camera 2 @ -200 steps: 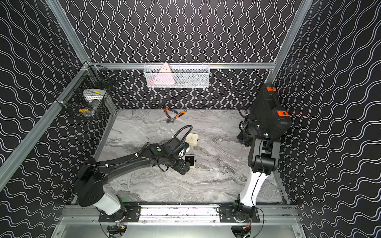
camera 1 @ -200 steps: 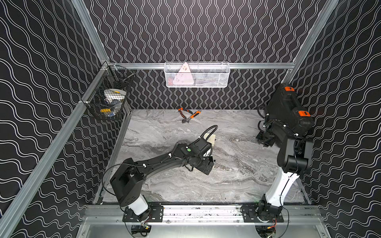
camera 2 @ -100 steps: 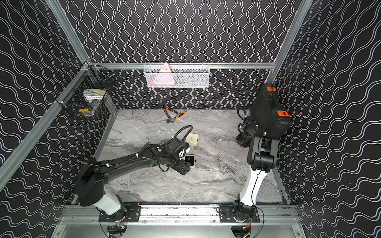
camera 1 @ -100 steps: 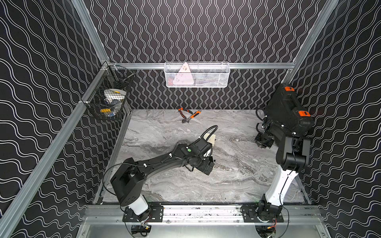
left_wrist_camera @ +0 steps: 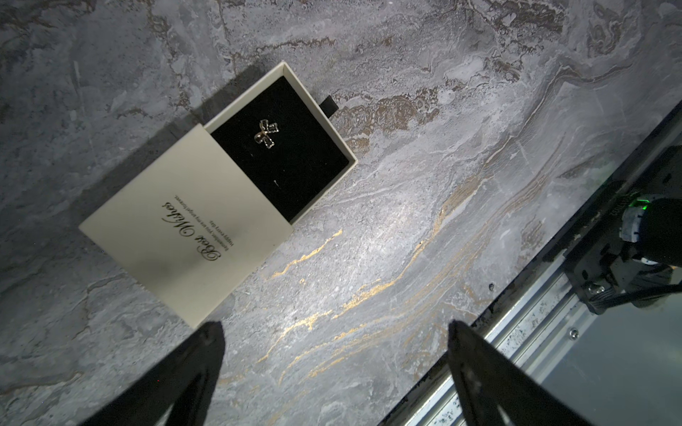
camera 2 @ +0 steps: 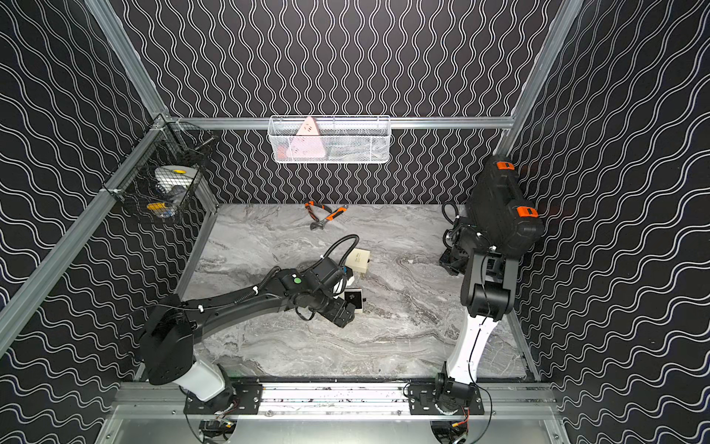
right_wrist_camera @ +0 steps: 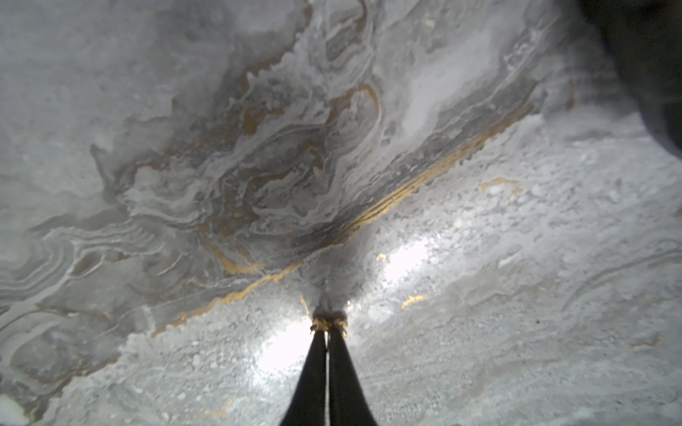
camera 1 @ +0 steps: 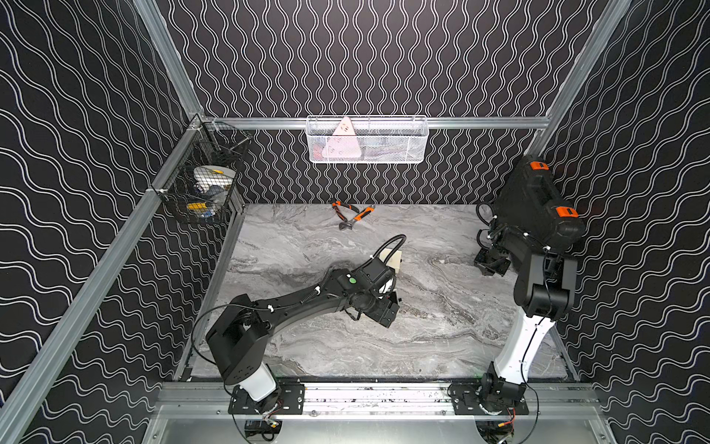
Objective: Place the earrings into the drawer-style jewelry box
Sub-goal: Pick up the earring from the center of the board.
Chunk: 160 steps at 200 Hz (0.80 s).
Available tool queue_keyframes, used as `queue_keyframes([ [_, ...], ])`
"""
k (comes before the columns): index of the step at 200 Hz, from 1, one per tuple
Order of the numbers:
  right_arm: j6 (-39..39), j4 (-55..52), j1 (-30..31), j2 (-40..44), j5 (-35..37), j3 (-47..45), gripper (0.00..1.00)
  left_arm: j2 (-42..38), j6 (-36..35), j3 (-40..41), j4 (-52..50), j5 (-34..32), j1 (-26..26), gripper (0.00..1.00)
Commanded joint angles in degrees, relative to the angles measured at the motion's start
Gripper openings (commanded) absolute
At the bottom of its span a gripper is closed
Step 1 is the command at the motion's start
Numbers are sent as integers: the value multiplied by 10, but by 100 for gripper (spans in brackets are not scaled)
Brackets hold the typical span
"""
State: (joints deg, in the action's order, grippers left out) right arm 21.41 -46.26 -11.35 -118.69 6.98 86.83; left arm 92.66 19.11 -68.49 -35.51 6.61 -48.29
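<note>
The drawer-style jewelry box is cream, and its black-lined drawer is slid out. One gold bow-shaped earring lies in the drawer. My left gripper hovers open beside the box with nothing between its fingers; in both top views the arm hides the box's sleeve. Far to the right, my right gripper is low over the marble table. It is shut on a second gold earring at its fingertips.
A second small cream box sits just behind the left wrist. Orange-handled pliers lie at the back. A black case leans at the right wall. Wire baskets hang at the back and left.
The right gripper's jaws have closed on the earring, and that arm has shifted slightly near the table's right side. The left arm has not moved.
</note>
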Motion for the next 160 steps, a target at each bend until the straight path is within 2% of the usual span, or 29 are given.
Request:
queue_keyframes([
  [1,-1,-5,0,7,9,0,0,-3,-9,5,10,5,1,98],
  [39,-1,-7,4,24,-9,-9,0,-16,-14,15,18,1,0,99],
  [64,-1,1,25,82,-73,-43,0,-39,-26,21,28,-14,0,98],
  [83,5,26,54,140,-190,-94,0,-65,-41,30,43,-22,1,99],
  [125,71,156,152,245,-541,-230,0,-133,-124,97,143,-13,1,98],
  [139,119,229,188,279,-617,-274,0,-164,-160,134,195,8,2,98],
  [160,175,313,227,318,-684,-309,0,-217,-242,201,281,33,2,92],
])
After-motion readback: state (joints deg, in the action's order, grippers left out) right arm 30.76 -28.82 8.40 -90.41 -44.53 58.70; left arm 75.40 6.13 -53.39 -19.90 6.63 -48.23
